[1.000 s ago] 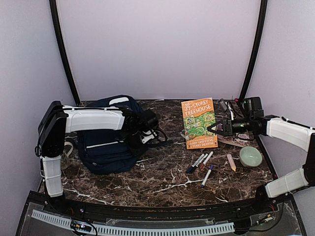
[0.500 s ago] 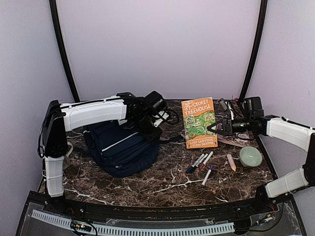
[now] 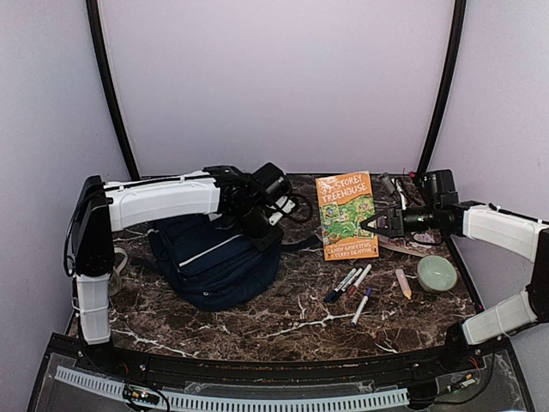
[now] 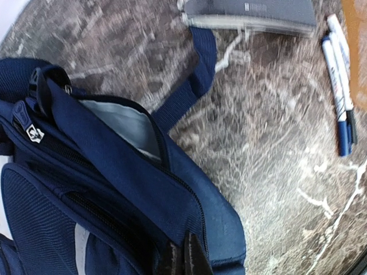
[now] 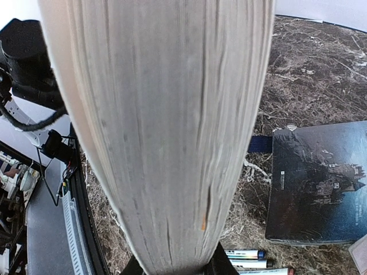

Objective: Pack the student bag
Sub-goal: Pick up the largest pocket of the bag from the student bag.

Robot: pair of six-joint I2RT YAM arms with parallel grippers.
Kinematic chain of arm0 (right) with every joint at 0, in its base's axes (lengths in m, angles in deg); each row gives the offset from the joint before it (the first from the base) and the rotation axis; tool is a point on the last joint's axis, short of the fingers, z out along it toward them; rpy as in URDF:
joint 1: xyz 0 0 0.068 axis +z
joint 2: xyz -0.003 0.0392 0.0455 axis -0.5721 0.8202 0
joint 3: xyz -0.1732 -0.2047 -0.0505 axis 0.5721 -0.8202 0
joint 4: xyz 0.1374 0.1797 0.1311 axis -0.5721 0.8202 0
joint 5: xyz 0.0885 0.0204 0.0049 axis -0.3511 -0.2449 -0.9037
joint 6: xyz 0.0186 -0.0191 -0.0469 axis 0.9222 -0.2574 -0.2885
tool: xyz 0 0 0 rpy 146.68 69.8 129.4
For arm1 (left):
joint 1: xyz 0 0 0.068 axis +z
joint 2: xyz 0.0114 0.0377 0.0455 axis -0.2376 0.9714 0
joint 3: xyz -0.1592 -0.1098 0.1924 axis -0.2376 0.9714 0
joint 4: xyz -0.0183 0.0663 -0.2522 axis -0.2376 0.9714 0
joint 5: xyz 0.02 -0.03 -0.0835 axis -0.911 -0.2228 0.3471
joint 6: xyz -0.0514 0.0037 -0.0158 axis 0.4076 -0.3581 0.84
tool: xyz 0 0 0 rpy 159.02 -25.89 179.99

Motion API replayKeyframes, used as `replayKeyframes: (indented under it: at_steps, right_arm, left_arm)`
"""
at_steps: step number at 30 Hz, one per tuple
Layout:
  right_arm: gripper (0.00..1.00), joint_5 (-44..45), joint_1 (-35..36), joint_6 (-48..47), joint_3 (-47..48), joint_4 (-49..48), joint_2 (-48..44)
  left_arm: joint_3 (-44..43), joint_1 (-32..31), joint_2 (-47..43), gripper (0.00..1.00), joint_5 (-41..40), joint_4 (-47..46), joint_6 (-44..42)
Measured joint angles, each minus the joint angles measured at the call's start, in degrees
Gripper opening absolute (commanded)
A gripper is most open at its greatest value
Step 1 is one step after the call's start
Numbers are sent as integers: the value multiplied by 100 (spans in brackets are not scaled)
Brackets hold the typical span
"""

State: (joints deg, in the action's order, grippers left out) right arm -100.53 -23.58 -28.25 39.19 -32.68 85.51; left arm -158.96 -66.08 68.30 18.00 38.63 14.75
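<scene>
— Bag (image 3: 210,262) position, please?
— Left half of the desk (image 3: 283,330), under the left arm. The front pocket with its white stripe faces up, and the bag's upper right part rises toward the left fingers (image 4: 184,259).
— Is it open?
— Yes. From the left wrist the main zip gapes and pale grey lining (image 4: 123,123) shows inside. A strap (image 4: 192,80) trails out over the marble, away from the bag.
— And those left fingers?
— Together, pinched on the bag's fabric at the rim beside that opening.
— What about the right side?
— The right fingers (image 3: 376,225) are clamped on an orange book (image 3: 346,215). They hold it by its right-hand edge, with the cover facing the top camera. From the right wrist its page block fills most of the view, standing between the two fingers.
— Does the book touch the bag?
— No, they are apart, with bare marble and the strap between them.
— What else is on the desk?
— A dark notebook (image 5: 318,183) lies flat near the strap's end. Several markers (image 3: 352,283) lie in a loose bunch nearer the front edge. A pencil (image 3: 402,283) is just right of them, and a pale green bowl (image 3: 437,273) sits beside the pencil.
— Anything at the back right corner?
— A few dark items, too small to name.
</scene>
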Motion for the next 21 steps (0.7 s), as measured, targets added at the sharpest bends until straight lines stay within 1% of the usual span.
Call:
replayKeyframes:
  at_steps: [1, 2, 4, 6, 8, 11, 15, 19, 21]
  right_arm:
    - [0, -2, 0, 7, 0, 0, 2]
    - [0, -2, 0, 15, 0, -9, 9]
    - [0, -4, 0, 22, 0, -37, 28]
    - [0, -4, 0, 31, 0, -57, 48]
    - [0, -4, 0, 42, 0, -79, 57]
    - [0, -4, 0, 42, 0, -83, 57]
    - [0, -4, 0, 42, 0, -85, 57]
    - [0, -9, 0, 42, 0, -101, 66]
    - [0, -15, 0, 44, 0, -111, 76]
  left_arm:
    - [85, -11, 11, 4, -9, 0, 13]
    - [168, -42, 13, 15, -37, 9, 31]
    - [249, -109, 13, 29, -149, 37, 68]
    - [284, -179, 11, 36, -289, 42, 125]
    - [374, -247, -4, 39, -411, 57, 140]
    - [739, -356, -125, 40, -612, 153, 186]
    - [1276, -444, -315, 37, -715, 304, 210]
    - [1552, -470, -455, 38, -732, 369, 238]
    - [1628, -470, -525, 35, -761, 365, 238]
